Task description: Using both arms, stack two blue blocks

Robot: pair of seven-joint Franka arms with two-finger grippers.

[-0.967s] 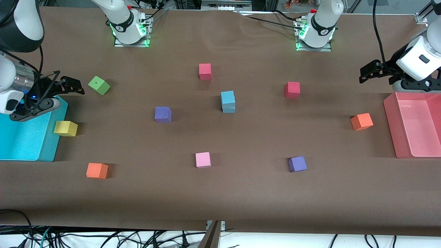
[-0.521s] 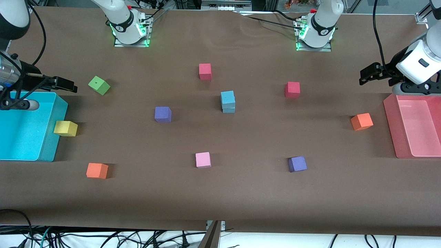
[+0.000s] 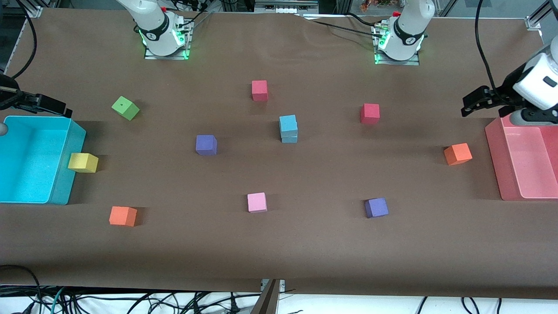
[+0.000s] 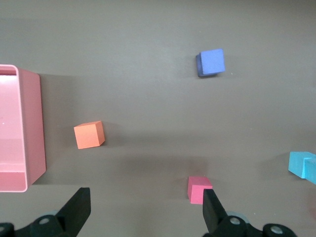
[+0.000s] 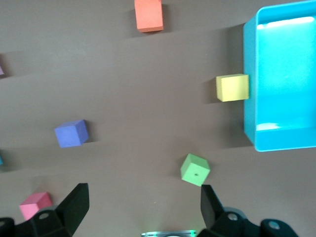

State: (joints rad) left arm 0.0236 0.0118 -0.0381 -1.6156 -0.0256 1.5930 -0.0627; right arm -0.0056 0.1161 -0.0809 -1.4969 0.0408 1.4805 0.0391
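- Both arms have pulled back toward the table ends.
- Right gripper over the cyan bin, fingers spread, empty.
- Left gripper by the pink bin, fingers spread, empty.
- Blue blocks stacked.

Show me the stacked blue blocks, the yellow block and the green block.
blue blocks (image 3: 288, 124): front view, top cube's upper face.
yellow block (image 3: 82, 162): front view, middle of the cube.
green block (image 5: 195, 169): right wrist view, dotted face.

White arms, black tools, green-lit bases, black cables.
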